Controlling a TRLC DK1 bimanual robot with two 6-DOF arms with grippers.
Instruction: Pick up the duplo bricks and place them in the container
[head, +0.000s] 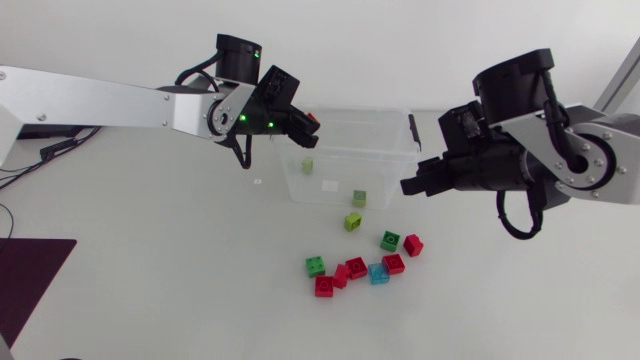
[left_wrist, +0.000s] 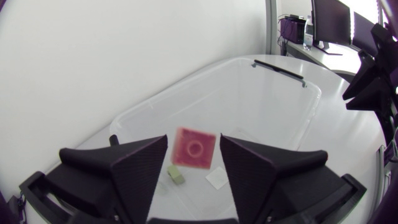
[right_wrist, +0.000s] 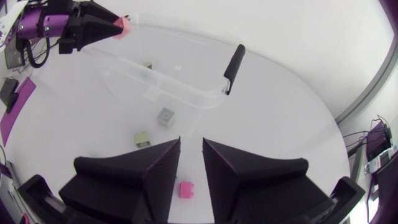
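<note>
The left hand (left_wrist: 194, 140) hangs over the clear container (left_wrist: 180, 84) with its fingers apart. A blurred red brick (left_wrist: 196, 148) sits between the fingertips, with a thin gap showing on each side of it. The right hand (right_wrist: 191, 149) hangs beside the container, its fingers a narrow slit apart and holding nothing, while the loose bricks (head: 360, 265) lie on the desk (head: 150, 260) near the container.
</note>
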